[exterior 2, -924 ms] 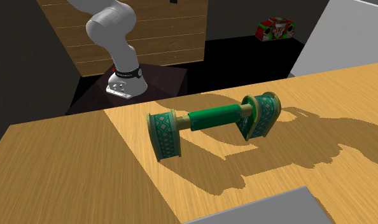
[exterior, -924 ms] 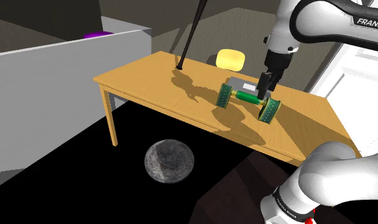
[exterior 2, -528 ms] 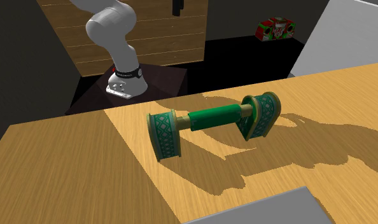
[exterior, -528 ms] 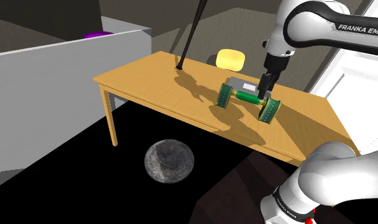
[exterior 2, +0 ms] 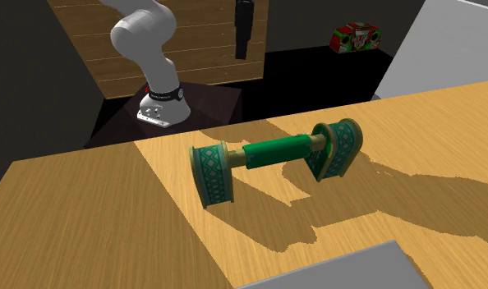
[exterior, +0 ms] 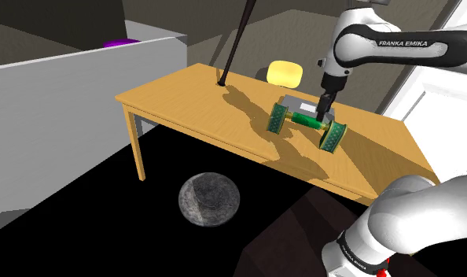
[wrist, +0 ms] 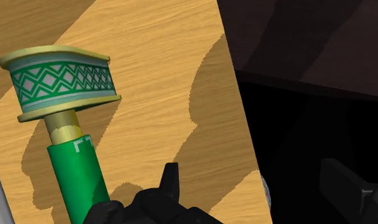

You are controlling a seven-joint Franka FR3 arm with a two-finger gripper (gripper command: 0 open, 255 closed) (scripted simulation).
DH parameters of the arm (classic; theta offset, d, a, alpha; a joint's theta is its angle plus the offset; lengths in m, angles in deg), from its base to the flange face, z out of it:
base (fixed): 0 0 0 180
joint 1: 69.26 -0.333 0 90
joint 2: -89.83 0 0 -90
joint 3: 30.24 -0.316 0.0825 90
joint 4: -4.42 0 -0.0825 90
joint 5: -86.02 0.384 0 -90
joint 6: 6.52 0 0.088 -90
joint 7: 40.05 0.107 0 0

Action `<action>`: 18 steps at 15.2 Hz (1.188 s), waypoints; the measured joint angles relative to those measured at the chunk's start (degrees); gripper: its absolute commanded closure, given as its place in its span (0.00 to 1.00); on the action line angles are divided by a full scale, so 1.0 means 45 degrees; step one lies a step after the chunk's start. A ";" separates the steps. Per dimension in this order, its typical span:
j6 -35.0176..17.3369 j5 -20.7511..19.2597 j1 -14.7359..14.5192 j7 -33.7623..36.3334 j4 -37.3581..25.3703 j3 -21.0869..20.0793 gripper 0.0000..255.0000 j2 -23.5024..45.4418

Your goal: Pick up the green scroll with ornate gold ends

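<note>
The green scroll (exterior: 307,120) lies where it lay before, on the wooden table (exterior: 169,102). The gripper (exterior 2: 242,49) has come lower into the second exterior view, above the scroll. Its fingers (wrist: 170,184) stand wide apart and hold nothing, and the scroll lies beside them, not between them.

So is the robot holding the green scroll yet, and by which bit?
No, nothing is held. The gripper hangs above the table with its jaws open and empty, and the green scroll lies there untouched.
</note>
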 measured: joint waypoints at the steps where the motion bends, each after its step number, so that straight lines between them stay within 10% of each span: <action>1: -0.0287 -0.0057 -0.0004 -0.0408 -0.0208 0.0303 0.00 0.0456; 18: -0.3707 0.2267 0.0241 -0.7082 -0.4298 0.3298 0.00 0.8194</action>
